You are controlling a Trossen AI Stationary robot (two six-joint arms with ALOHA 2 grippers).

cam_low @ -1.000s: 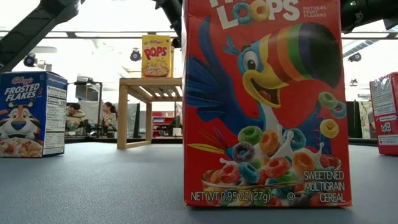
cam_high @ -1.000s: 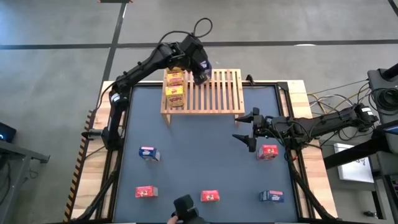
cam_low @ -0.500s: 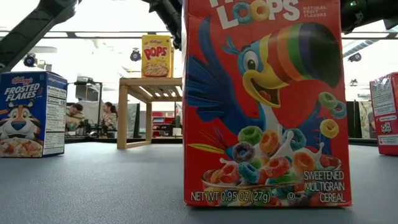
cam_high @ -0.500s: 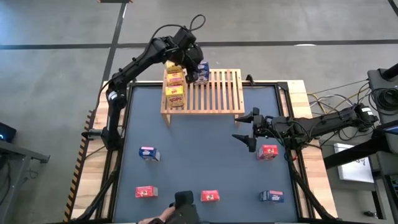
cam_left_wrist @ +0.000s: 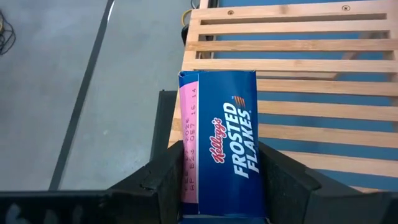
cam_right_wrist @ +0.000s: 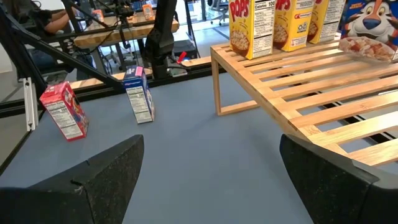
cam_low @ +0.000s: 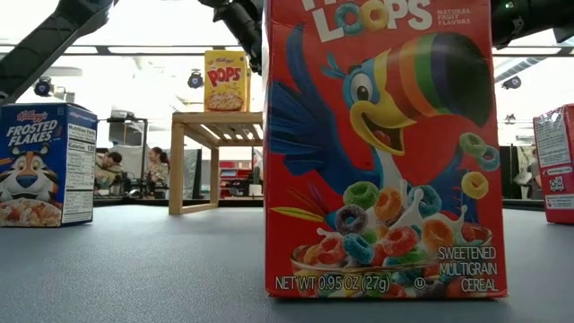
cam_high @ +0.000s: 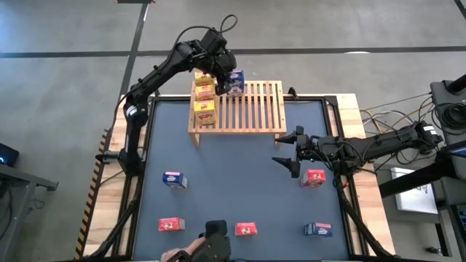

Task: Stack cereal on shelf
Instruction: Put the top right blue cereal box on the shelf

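Note:
My left gripper (cam_high: 227,78) is at the far left of the wooden shelf (cam_high: 251,109), shut on a blue cereal box (cam_left_wrist: 221,137). This box (cam_high: 235,80) sits over the shelf's far edge, next to three yellow cereal boxes (cam_high: 205,93) standing in a row on the slats. Whether it touches the slats I cannot tell. My right gripper (cam_high: 278,148) waits open over the table's right side, beside a red box (cam_high: 314,177). Several more red and blue boxes stand on the tabletop nearer the front. My left gripper pinches the blue box between its two fingers (cam_left_wrist: 168,183). One finger is on the face next to the pink strip with the printed date (cam_left_wrist: 189,155), the other on the opposite face. The fingers slant down from the far left, and the blue side panel faces the wrist.
On the tabletop stand a blue box (cam_high: 173,179), three red boxes (cam_high: 171,224) (cam_high: 245,229) and a blue box (cam_high: 318,230). The low view is mostly filled by a red box (cam_low: 386,148). A person's hand (cam_high: 182,255) shows at the near edge.
My left gripper has shifted a little toward the table's far left corner and rolled its wrist. The blue box has turned with it and stays in the hold at the shelf's far edge, beside the yellow boxes.

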